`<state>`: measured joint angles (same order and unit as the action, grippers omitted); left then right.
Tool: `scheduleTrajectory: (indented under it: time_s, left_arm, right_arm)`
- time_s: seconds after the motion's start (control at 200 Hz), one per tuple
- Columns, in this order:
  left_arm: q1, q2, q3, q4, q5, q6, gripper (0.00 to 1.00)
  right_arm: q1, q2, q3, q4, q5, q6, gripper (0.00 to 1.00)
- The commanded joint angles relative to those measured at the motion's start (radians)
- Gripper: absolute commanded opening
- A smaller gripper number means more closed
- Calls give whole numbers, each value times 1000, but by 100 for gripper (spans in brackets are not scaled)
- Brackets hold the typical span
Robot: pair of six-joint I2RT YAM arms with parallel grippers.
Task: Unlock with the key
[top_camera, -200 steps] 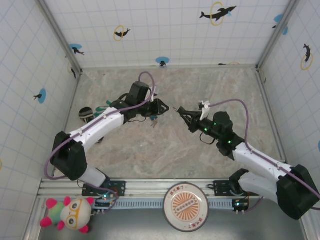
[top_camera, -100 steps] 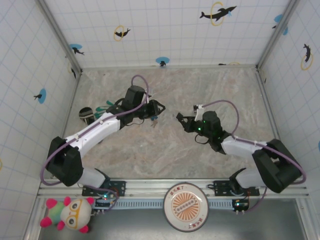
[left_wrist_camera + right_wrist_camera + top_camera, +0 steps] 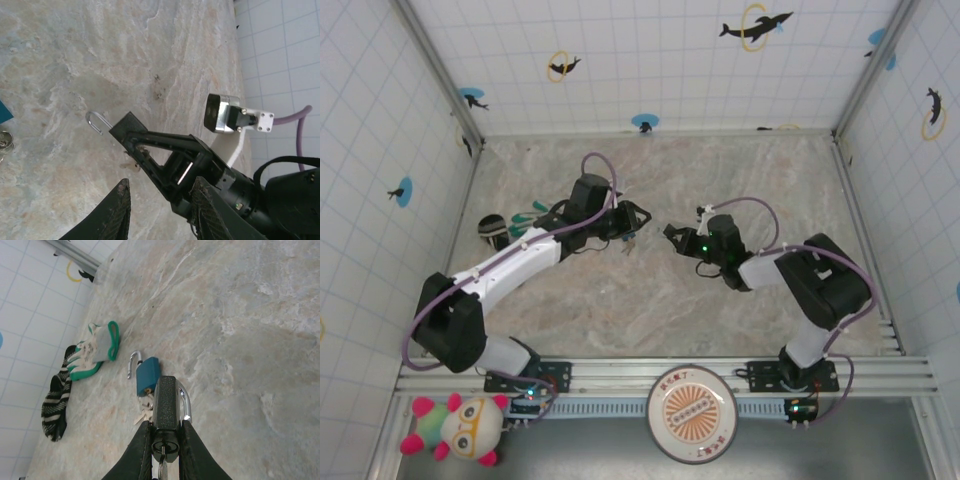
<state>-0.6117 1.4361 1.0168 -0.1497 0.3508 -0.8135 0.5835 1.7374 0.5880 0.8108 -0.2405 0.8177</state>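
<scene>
Right hand (image 3: 164, 423) pinches a black padlock (image 3: 165, 400) between both fingers, its silver shackle (image 3: 184, 401) pointing away from the wrist camera. At the padlock's near end, low between the fingers, the key (image 3: 162, 466) sits in the keyhole, partly cut off by the bottom edge of the right wrist view. Held this way, lock and key are off the counter (image 3: 260, 340).

Facing it, the left hand (image 3: 160, 181) has its fingers spread with nothing gripped between them. In its wrist view the shackle pokes out past the tip of the right hand. From above, the two hands meet nearly tip to tip around the middle of the counter, with a small gap between them.

Just beyond the held lock, a blue padlock (image 3: 148, 376) lies flat on the counter, with a few pale loose keys (image 3: 145, 415) touching its near end. Farther left lies a white glove with a green cuff (image 3: 97, 347), and beside that a black-and-white striped sock (image 3: 56, 405), near the tiled wall (image 3: 25, 315).
</scene>
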Motion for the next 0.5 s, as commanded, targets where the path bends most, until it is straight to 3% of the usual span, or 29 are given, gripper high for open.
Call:
scheduleTrajectory:
  time_s: [0.0,0.245,0.495]
  left_arm:
    - [4,-23,-15,22,10,-16,36]
    - [4,-19,-20,31,17,-25,36]
    - [4,-5,-8,35,27,-29,36]
  right_arm:
    - [-17,50,46,80,-5,53,0]
    - [-40,102,62,43,3,60,0]
    - [-62,126,69,16,-4,67,8]
